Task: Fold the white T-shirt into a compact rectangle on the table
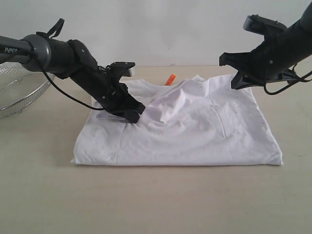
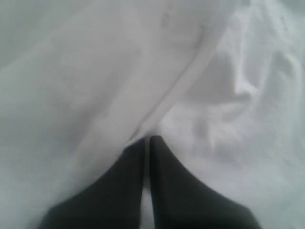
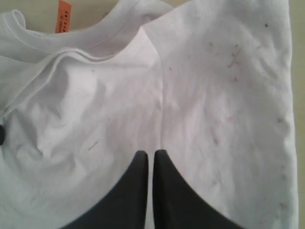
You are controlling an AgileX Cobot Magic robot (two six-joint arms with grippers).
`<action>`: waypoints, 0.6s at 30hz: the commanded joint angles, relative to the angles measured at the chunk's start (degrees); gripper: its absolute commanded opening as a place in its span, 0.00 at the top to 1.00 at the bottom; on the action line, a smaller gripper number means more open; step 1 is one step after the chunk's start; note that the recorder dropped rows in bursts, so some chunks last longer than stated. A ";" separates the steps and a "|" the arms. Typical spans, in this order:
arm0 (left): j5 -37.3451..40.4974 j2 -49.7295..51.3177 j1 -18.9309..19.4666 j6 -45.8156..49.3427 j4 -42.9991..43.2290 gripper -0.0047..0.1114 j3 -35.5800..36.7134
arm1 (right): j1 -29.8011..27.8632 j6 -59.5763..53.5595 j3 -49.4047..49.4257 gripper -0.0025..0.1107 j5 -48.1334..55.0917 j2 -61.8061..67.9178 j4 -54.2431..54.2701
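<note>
Pale beige table (image 1: 156, 204) beneath my closed left gripper (image 2: 147, 139), tips pressing into the white T-shirt (image 1: 204, 131); closed right gripper (image 3: 150, 155) hovers above it; cloth looks soft, light, limp, so I'd pinch an edge

White shirt (image 2: 238, 157) cloth fills the blurred view. The left gripper (image 2: 147, 142) shows dark jaws closed almost together, with a pale sliver between them. A raised fold (image 2: 183, 83) runs slantwise to their tips, which seem to pinch it. Soft wrinkles lie beside it.
</note>
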 commanded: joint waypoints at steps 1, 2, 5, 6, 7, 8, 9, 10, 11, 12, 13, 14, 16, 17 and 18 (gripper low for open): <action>-9.17 -0.15 -0.22 -2.49 9.16 0.92 -0.64 | -0.02 -0.80 0.16 0.98 1.13 -2.62 -0.08; -10.59 -0.15 -0.10 -4.05 11.37 0.92 -1.30 | -0.02 -0.80 0.16 0.98 1.29 -2.93 -0.08; -11.92 -0.15 0.42 -7.37 16.90 0.92 -4.71 | -0.02 -1.02 0.16 0.98 2.47 -3.42 -0.08; -11.44 -0.15 0.44 -8.01 18.33 0.92 -6.40 | -0.02 -1.21 0.16 0.98 2.85 -3.42 -0.08; -10.92 -0.15 0.69 -9.10 19.68 0.92 -7.86 | -0.02 -1.21 0.16 0.98 3.27 -3.42 -0.08; -10.26 -0.15 1.08 -10.30 21.13 0.92 -9.80 | -0.02 -1.21 0.16 0.98 3.69 -3.42 -0.08; -9.84 -0.15 1.23 -11.67 22.11 0.92 -11.55 | -0.02 -1.21 0.16 0.98 3.96 -3.42 -0.08; -9.70 -0.15 1.50 -12.21 22.78 0.92 -13.20 | -0.02 -1.21 0.16 0.98 4.09 -3.42 -0.08; -9.02 -0.15 1.81 -12.23 22.89 0.92 -14.83 | -0.02 -1.21 0.16 0.98 4.09 -3.42 -0.08; -8.35 -0.15 2.08 -12.23 23.02 0.92 -16.33 | -0.02 -1.21 0.16 0.98 4.20 -3.42 -0.08; -7.88 -0.15 2.35 -12.32 23.51 0.92 -17.33 | -0.02 -1.21 0.16 0.98 4.35 -3.42 -0.08; -7.38 -0.15 2.62 -12.50 24.25 0.92 -18.43 | -0.02 -1.21 0.16 0.98 4.46 -3.42 -0.08; -5.96 -0.15 3.16 -14.32 26.52 0.92 -19.99 | -0.02 -1.43 0.16 0.98 4.74 -3.42 -0.08; -4.75 -0.15 3.43 -15.81 27.60 0.92 -20.63 | -0.02 -1.70 0.16 0.98 4.87 -3.42 -0.08; -3.26 -0.15 3.83 -16.86 28.14 0.92 -21.06 | -0.02 -1.85 0.16 0.98 4.99 -3.42 -0.08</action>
